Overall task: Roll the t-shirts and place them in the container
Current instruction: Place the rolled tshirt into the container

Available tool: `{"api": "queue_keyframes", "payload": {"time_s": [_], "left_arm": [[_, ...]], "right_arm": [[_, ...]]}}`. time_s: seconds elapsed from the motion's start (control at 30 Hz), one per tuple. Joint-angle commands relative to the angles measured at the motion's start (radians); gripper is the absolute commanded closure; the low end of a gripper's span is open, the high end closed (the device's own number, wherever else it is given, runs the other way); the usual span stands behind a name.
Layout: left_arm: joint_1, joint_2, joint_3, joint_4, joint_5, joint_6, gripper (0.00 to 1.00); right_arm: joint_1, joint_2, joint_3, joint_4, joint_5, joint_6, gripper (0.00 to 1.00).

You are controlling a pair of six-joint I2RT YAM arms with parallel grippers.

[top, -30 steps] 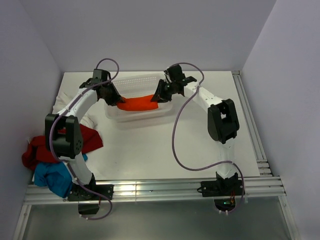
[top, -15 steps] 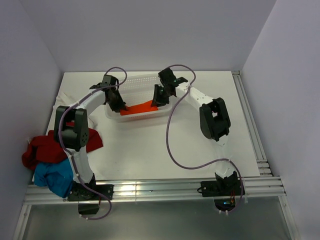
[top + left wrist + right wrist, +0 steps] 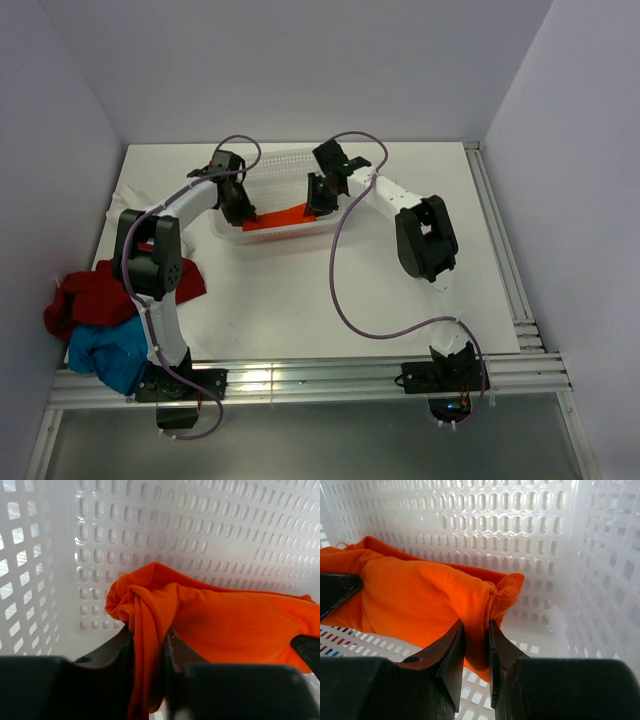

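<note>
The flat white bench (image 3: 300, 290) carries everything and has an aluminium rail along its near edge. The two white-and-black arms rise from that edge and curve inward: the left arm (image 3: 170, 215) bends to the right and the right arm (image 3: 400, 200) bends to the left. Both reach into the white plastic mesh basket (image 3: 285, 152), which stands toward the far middle of the bench.

At the near left corner lies a crumpled dark red cloth t-shirt (image 3: 75, 300). A bright blue cloth t-shirt (image 3: 100, 355) is bunched against its near side, and hangs partly over the bench's near edge, while the red one hangs partly over the left edge.

Inside the basket, on its perforated floor, lies the bright orange cloth t-shirt (image 3: 282, 217). It is rolled into a long bundle that stretches from one arm to the other.

The left fingers (image 3: 120, 647) are clamped on the twisted left end of the orange roll (image 3: 210, 620), with cloth squeezed up between them and the basket wall (image 3: 200, 530) just behind. The right fingers (image 3: 451, 650) pinch the gathered right end of the roll (image 3: 415, 595), close to the basket's right wall (image 3: 610, 570).
</note>
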Motion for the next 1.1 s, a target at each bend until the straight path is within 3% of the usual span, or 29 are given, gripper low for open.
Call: {"api": "queue_keyframes", "payload": {"time_s": [0.0, 0.07, 0.2, 0.43, 0.67, 0.77, 1.07], "left_arm": [[0.025, -0.025, 0.027, -0.115, -0.169, 0.053, 0.68], [0.025, -0.031, 0.043, -0.128, -0.171, 0.059, 0.61], [0.014, -0.048, 0.121, -0.168, -0.203, 0.073, 0.5], [0.012, -0.063, 0.172, -0.207, -0.212, 0.078, 0.48], [0.009, -0.08, 0.202, -0.213, -0.192, 0.096, 0.51], [0.005, -0.107, 0.202, -0.188, -0.168, 0.102, 0.52], [-0.037, -0.141, 0.19, -0.089, -0.023, 0.119, 0.58]], "right_arm": [[-0.027, 0.007, 0.021, -0.071, 0.143, -0.05, 0.88], [-0.027, 0.002, 0.026, -0.073, 0.147, -0.049, 0.78], [-0.026, -0.007, 0.06, -0.097, 0.152, -0.049, 0.72], [-0.015, -0.014, 0.109, -0.136, 0.193, -0.044, 0.53], [-0.015, -0.039, 0.122, -0.146, 0.201, -0.038, 0.5], [-0.015, -0.06, 0.126, -0.136, 0.193, -0.033, 0.54], [-0.008, -0.094, 0.19, -0.155, 0.215, -0.015, 0.55]]}}
